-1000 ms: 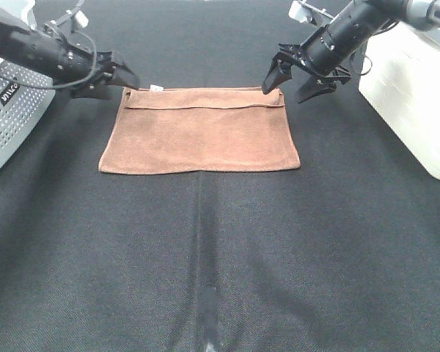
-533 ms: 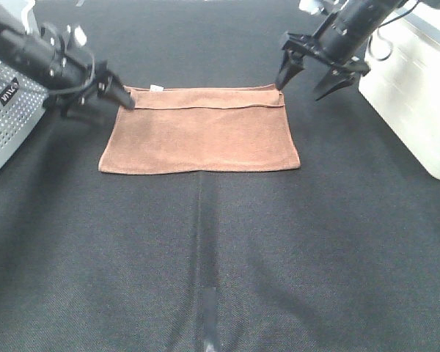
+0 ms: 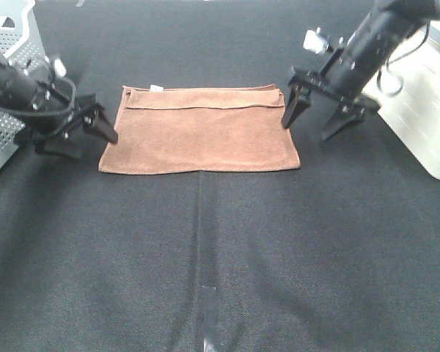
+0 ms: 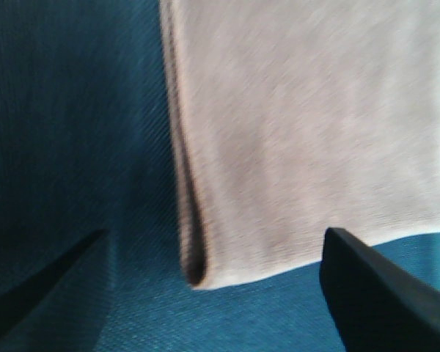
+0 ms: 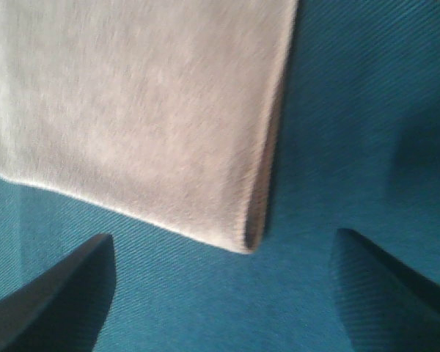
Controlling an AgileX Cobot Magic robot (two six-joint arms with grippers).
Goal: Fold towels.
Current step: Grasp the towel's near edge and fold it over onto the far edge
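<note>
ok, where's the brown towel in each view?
Exterior high: brown towel lies flat mid-table, between the left gripper and right gripper.
Left wrist: towel fills much of the picture, one corner between the open jaws.
Right wrist: same, a different corner.
Shared landmark: the dark table cover around it.

The towel (image 3: 199, 139) is rust-brown cloth with a short fuzzy nap, matt and soft-looking, doubled at its side edges. Its small tag (image 3: 156, 88) is white and smoother. The worktop (image 3: 205, 257) is covered in black woven fabric, matt, with a fine coarse weave. The basket (image 3: 23, 42) is grey, perforated and dull; metal or plastic cannot be told. The bin (image 3: 425, 125) looks like smooth white plastic. The fingers (image 3: 292, 110) are black, hard and matt.
</note>
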